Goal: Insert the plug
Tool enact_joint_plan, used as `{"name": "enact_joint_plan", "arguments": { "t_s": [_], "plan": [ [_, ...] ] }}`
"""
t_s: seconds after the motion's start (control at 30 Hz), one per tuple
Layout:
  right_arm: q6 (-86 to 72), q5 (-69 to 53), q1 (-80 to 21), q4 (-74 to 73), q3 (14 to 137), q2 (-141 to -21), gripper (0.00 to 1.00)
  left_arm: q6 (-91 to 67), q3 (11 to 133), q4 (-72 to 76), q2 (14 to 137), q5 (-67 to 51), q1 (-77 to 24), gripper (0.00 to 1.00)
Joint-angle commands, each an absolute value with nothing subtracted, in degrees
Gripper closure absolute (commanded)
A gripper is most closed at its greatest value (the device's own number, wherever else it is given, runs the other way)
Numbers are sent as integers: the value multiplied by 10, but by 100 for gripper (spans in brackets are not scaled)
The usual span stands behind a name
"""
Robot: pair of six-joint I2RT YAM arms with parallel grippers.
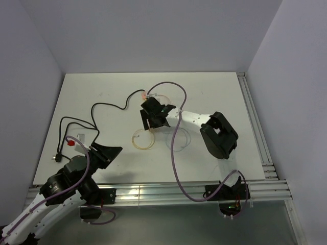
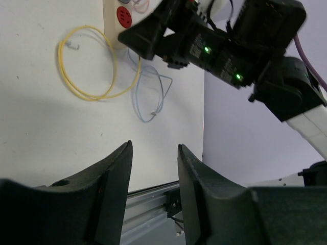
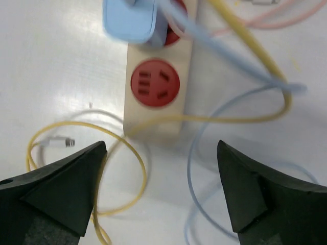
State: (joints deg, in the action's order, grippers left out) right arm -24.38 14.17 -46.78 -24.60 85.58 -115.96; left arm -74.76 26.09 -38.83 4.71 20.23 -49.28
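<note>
Right end effector (image 3: 161,148): I read its fingers as spread wide, holding nothing and touching nothing. It hangs over the end of the power strip (image 3: 186,76).

Power strip: cream, lying flat on the worktop (image 1: 214,92). Its long axis runs top to bottom in the right wrist view.

Red socket (image 3: 155,83): the one nearest the fingers, unoccupied.

Blue plug (image 3: 132,20): sits face down on the next socket up the strip. It is blurred, so I cannot tell whether it is fully seated. Its light blue cable (image 3: 230,53) leaves toward the lower right.

Yellow cable (image 3: 230,119): crosses the strip's end and loops on the worktop beside it.

Left end effector (image 2: 153,150): fingers parted by a moderate gap, nothing between them. It is well apart from the strip, at the worktop's near left.
</note>
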Motion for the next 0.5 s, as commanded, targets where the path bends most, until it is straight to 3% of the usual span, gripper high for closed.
{"name": "enact_joint_plan", "arguments": {
  "t_s": [0.0, 0.13, 0.3, 0.37, 0.47],
  "plan": [
    [-230, 127, -484, -190, 803, -1050, 2, -755, 258, -363, 59, 192, -494, 53],
    [-223, 116, -506, -174, 734, -934, 0, -754, 252, -339, 88, 188, -493, 43],
    [-259, 105, -531, -147, 611, -794, 0, -751, 241, -291, 126, 160, -493, 37],
    [-301, 130, -530, -140, 536, -732, 0, -752, 231, -273, 130, 150, -494, 26],
    [-344, 161, -528, -91, 406, -652, 0, -759, 200, -221, 133, 120, -494, 18]
  ]
}}
